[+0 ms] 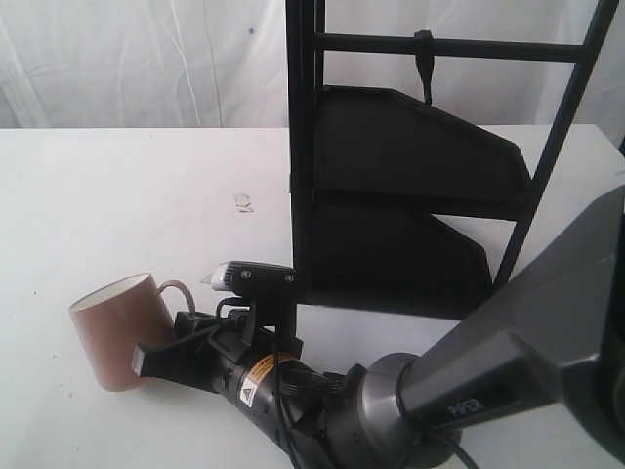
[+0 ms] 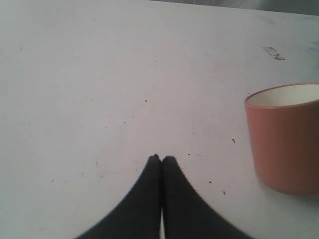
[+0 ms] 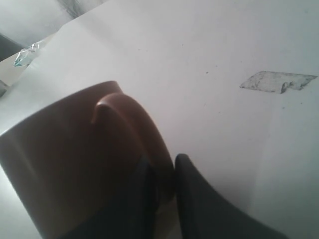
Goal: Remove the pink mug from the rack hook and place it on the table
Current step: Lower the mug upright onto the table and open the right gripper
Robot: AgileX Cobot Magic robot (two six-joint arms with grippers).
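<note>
The pink mug (image 1: 109,332) stands upright on the white table (image 1: 117,195) at the front left, its cream inside showing. My right gripper (image 1: 164,350) reaches across from the right and is shut on the mug's thin loop handle (image 3: 127,114); in the right wrist view the gripper (image 3: 162,167) has one finger on each side of the loop. The rack hook (image 1: 424,61) hangs bare on the black rack's top crossbar. My left gripper (image 2: 161,158) is shut on nothing well above the table, with the mug (image 2: 286,144) off to one side of it.
The tall black rack (image 1: 391,176) with two sloped shelves stands at the back right. A scrap of clear tape (image 1: 242,202) lies on the table beside it. The right arm's grey body (image 1: 508,371) fills the front right corner.
</note>
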